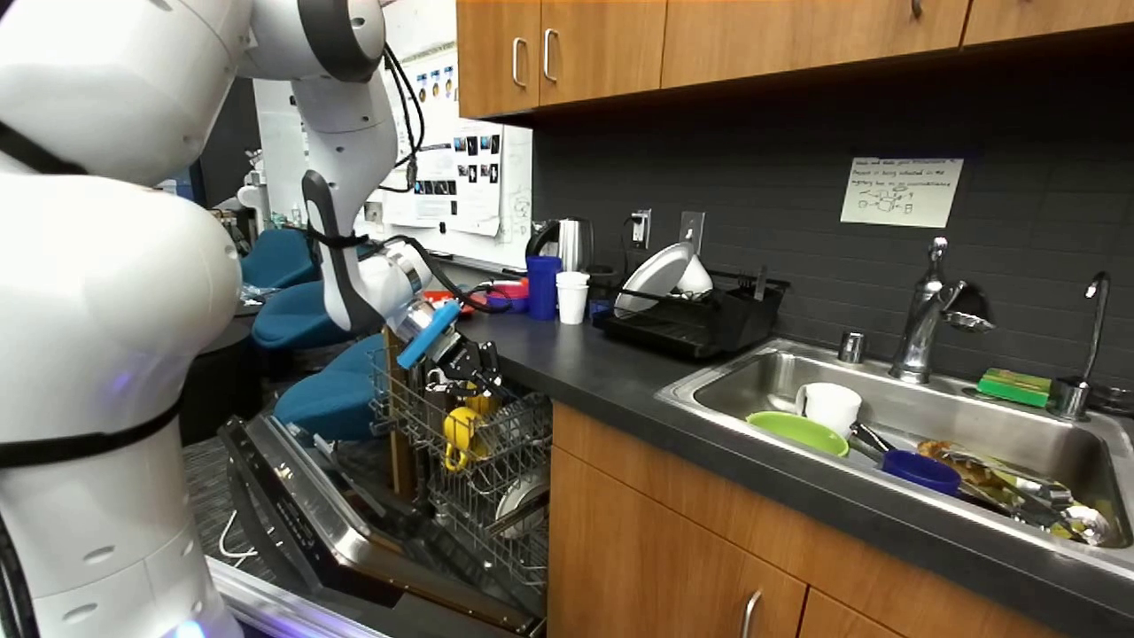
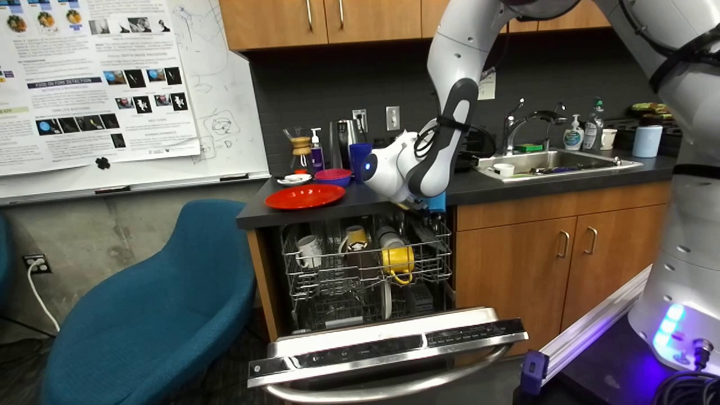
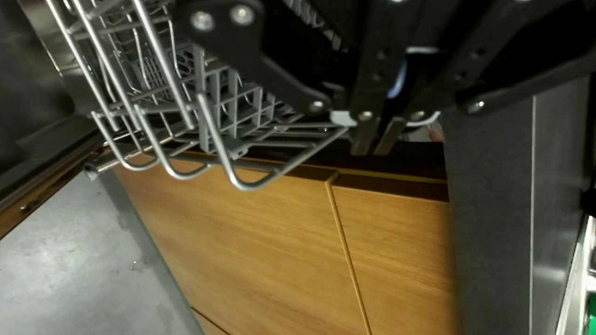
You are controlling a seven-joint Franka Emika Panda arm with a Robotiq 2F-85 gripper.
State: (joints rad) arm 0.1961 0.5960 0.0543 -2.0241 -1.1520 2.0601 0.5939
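Dishwasher rack (image 3: 218,142), the upper one, out past the cabinet front (image 3: 256,242) and above a lowered dishwasher door (image 2: 388,347). Near one corner, the claw (image 3: 376,142), fingers together with nothing visible between; just beside the tips, a sloping corner wire (image 3: 316,148), contact hard to judge. Best to treat those narrow tips as a single blunt point: in any contact, meet one wire squarely, move slowly and evenly, ease off at any sign of twisting. Avoid wedging between two wires, and stay clear of the bench (image 3: 489,223), close alongside in the wrist view. Spare the load from jolts: inside the rack, a yellow mug (image 2: 398,260), tilted with handle pointing down, a white mug (image 2: 309,251) toward the opposite side, and between those a yellow-and-dark mug (image 2: 356,236), all likely to rattle under a quick shove. Farther out, on the bench in both exterior views, a red plate (image 2: 305,197) and a tall blue cup (image 1: 543,288). Next along in an exterior view, stacked white cups (image 1: 572,301) and a black drying rack (image 1: 740,323) with a white plate (image 1: 656,279) leaning up; beyond, the sink (image 1: 1010,439), with a green bowl (image 1: 802,432) and a blue bowl (image 1: 921,471) inside. Last, a green sponge (image 1: 1014,390) behind the sink, near the faucet (image 1: 921,319).
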